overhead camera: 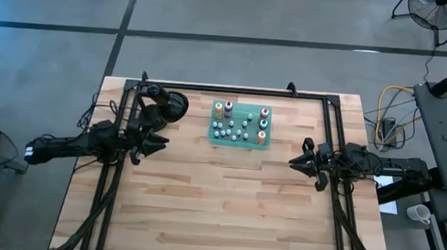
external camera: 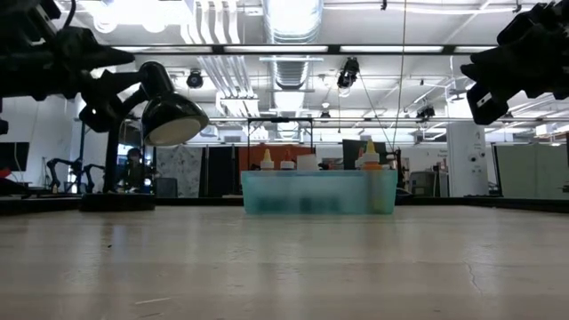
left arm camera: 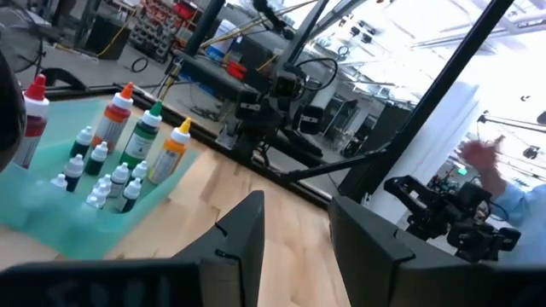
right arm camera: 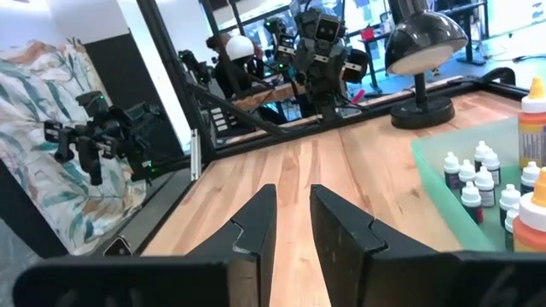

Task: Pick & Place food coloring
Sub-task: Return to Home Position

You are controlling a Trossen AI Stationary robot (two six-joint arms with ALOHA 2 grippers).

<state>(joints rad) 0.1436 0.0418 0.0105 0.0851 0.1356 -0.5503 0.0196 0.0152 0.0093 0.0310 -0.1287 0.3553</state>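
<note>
- Looking down, the high view shows the food coloring (overhead camera: 240, 125) in the green tray (overhead camera: 239, 143) at upper centre, with the left end effector (overhead camera: 161, 142) and right end effector (overhead camera: 294, 160) flanking it, apart.
- Low view: tray mid-frame on the surface (external camera: 284, 258).
- Left wrist view: fingers (left arm camera: 243, 230) narrowly parted, empty.
- Right wrist view: likewise.

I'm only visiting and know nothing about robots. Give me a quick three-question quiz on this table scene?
1. True or false: the left gripper or the right gripper holds a bottle.
2. The food coloring bottles stand: A in the green tray, B between a gripper's fingers, C on the floor?
3. Fill in: the black desk lamp stands beside the ___ arm.
Key: 1 false; 2 A; 3 left.
</note>
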